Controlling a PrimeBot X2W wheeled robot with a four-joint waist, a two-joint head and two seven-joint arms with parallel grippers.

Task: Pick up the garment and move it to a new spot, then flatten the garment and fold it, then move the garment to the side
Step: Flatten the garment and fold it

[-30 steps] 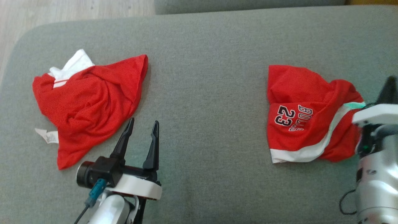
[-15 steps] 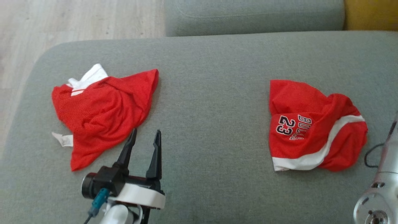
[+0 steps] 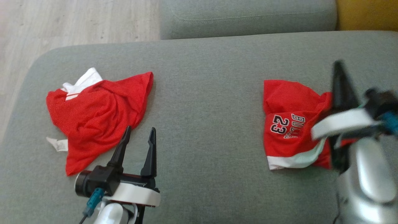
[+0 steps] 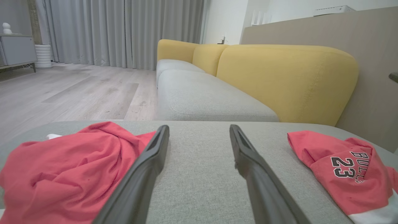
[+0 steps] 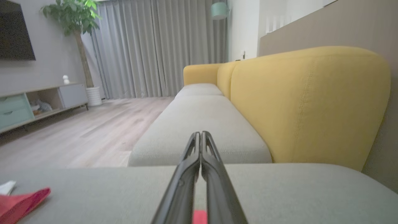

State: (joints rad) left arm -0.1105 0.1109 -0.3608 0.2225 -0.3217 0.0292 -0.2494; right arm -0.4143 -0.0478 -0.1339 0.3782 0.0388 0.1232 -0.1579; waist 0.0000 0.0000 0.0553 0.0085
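Compared with half a second ago: the right gripper (image 3: 338, 70) has come into the head view from the lower right, motion-blurred, and its arm now covers the right part of the right garment (image 3: 287, 124). The whole head view is shifted slightly. No change of shape is noted in either garment. The left gripper (image 3: 140, 129) is kept just beside the lower edge of the left garment (image 3: 99, 113).

Claw state: the left gripper's fingers (image 4: 149, 165) are spread, with bare grey cushion (image 3: 205, 109) between them. The right gripper's fingers (image 5: 194, 155) are pressed together; nothing is seen pinched at the tips.

Writing: "BULLS" and "23" are read on the right garment (image 4: 345, 165), in black characters outlined in white. A white tag (image 3: 57, 144) is seen at the left garment's edge; its print cannot be read.

Count: two red garments with white trim, both crumpled, lying well apart on one cushion. Two grippers, two fingers each. A second grey cushion (image 3: 248, 15) is seen beyond.
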